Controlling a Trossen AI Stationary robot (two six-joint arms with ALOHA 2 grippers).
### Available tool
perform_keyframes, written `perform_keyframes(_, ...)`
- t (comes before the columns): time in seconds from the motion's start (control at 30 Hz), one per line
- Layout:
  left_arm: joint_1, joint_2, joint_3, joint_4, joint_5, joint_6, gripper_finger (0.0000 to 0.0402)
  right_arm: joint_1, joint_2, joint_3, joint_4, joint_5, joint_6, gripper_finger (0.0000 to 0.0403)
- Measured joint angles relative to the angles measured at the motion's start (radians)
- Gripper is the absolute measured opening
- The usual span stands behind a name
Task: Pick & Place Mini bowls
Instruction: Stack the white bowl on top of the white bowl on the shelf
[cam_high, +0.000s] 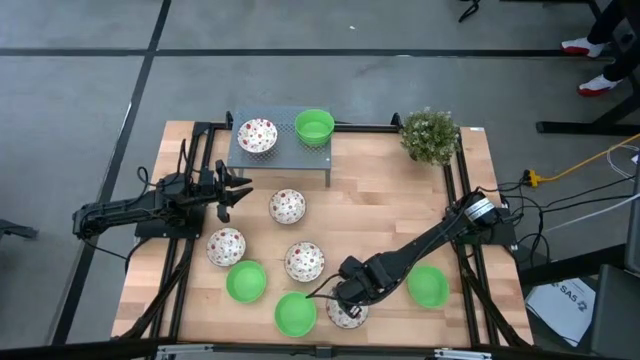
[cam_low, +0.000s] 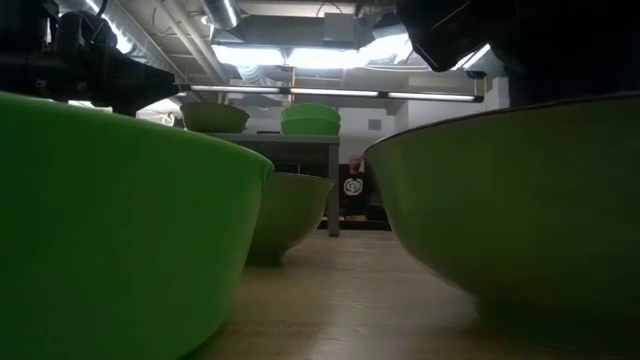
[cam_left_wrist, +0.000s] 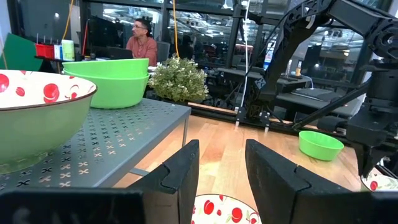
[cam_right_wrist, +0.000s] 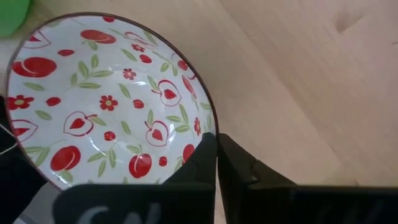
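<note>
Clamped together on the rim of a patterned mini bowl (cam_right_wrist: 106, 99) at the table's front edge, the right gripper (cam_right_wrist: 216, 155) pinches the wall between its fingers. Left gripper (cam_left_wrist: 221, 171) hangs with fingers apart beside the grey perforated shelf (cam_left_wrist: 124, 134), which carries a patterned bowl (cam_left_wrist: 37, 115) and two stacked green bowls (cam_left_wrist: 109, 81). Other bowls dot the wooden table (cam_high: 380, 200); one may be half hidden. Beyond stand a potted plant (cam_high: 430, 135) and a seated person (cam_left_wrist: 142, 43).

Five patterned bowls: on the shelf (cam_high: 257, 136), mid-tabletop (cam_high: 287, 207), left (cam_high: 226, 246), centre (cam_high: 304, 261), and front under the right arm (cam_high: 347, 315). Five green bowls: two stacked on the shelf (cam_high: 314, 127), front left (cam_high: 245, 281), front (cam_high: 295, 314), right (cam_high: 428, 286). One plant (cam_high: 430, 135). Two arms.
</note>
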Motion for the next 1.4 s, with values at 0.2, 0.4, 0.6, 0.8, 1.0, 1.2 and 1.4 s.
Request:
perform_keyframes(0.2,0.000,0.000,0.000,0.000,0.000,0.000,0.0125,-0.025,-0.016,0.000,-0.025,-0.005,-0.011,0.0002)
perform_keyframes(0.4,0.000,0.000,0.000,-0.001,0.000,0.000,0.0125,-0.065,-0.039,0.000,-0.062,-0.012,-0.041,0.0001)
perform_keyframes(0.6,0.000,0.001,0.000,0.000,0.000,0.000,0.0125,-0.097,-0.068,0.000,-0.080,0.043,-0.055,0.0000)
perform_keyframes(0.8,0.000,0.001,0.000,-0.002,0.000,0.000,0.0125,-0.115,-0.058,0.000,-0.081,0.085,-0.083,0.0000)
perform_keyframes(1.0,0.000,0.001,0.000,-0.001,0.000,0.000,0.0125,-0.122,-0.026,0.000,-0.067,0.091,-0.087,0.0000)
perform_keyframes(1.2,0.000,0.001,0.000,0.000,0.000,0.000,0.0125,-0.120,-0.024,0.000,-0.071,0.090,-0.084,0.0014)
perform_keyframes(1.4,0.000,0.001,0.000,0.000,0.000,0.000,0.0125,-0.119,-0.024,0.000,-0.071,0.050,-0.083,0.0058)
